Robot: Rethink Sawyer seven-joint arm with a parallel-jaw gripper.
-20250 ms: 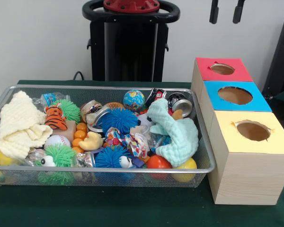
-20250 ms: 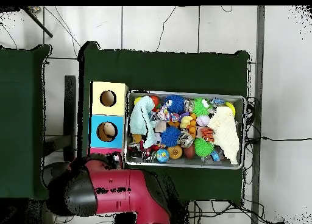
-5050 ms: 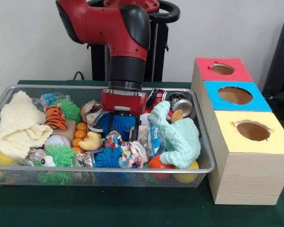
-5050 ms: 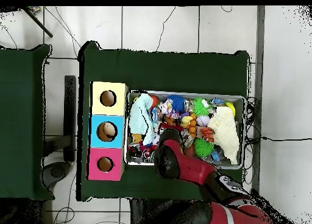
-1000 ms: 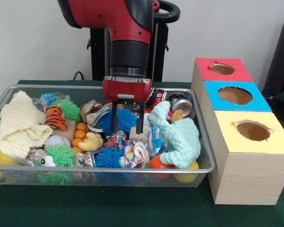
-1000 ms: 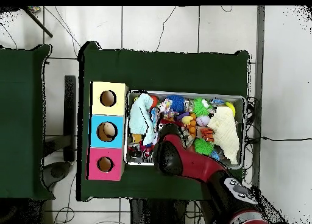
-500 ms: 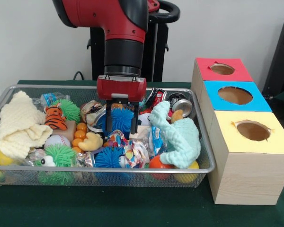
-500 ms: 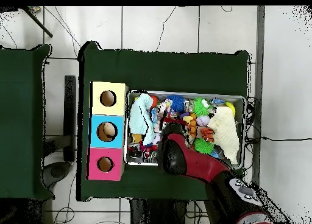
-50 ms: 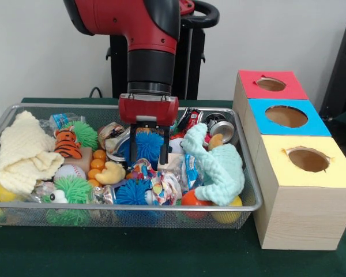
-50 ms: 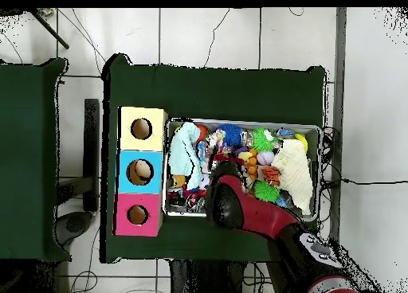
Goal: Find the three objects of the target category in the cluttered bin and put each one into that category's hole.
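Blue and bristly, the spiky rubber ball (image 9: 148,145) sits between the two dark fingers of the red-and-black gripper (image 9: 148,151), which are open on either side of it; it looks to be resting among the clutter in the silver wire-mesh bin (image 9: 161,209), roughly at the bin's middle. In the overhead view the arm's red wrist (image 10: 225,202) covers that spot, so the ball cannot be seen there.

The step in hand appears to be the grasp. To do it well, the fingers should close on the ball and the arm then rise straight up until the ball's soft spines clear the neighbouring toys, especially the mint-green knitted cloth (image 9: 214,164) just beside it and the crumpled patterned wrapper (image 9: 160,180) below. A soft ball can squirm out of a side pinch, so a slow, steady climb seems wise before any sideways travel toward the row of wooden boxes with red (image 9: 271,84), blue (image 9: 286,116) and yellow (image 9: 308,160) tops. Which hole suits this category cannot be told from the scene.

Compared with a second ago, the fingers have stayed wide open, and the wrist has shifted slightly toward the cream waffle-weave towel (image 9: 23,153). Half a second ago the pose was almost the same as now.
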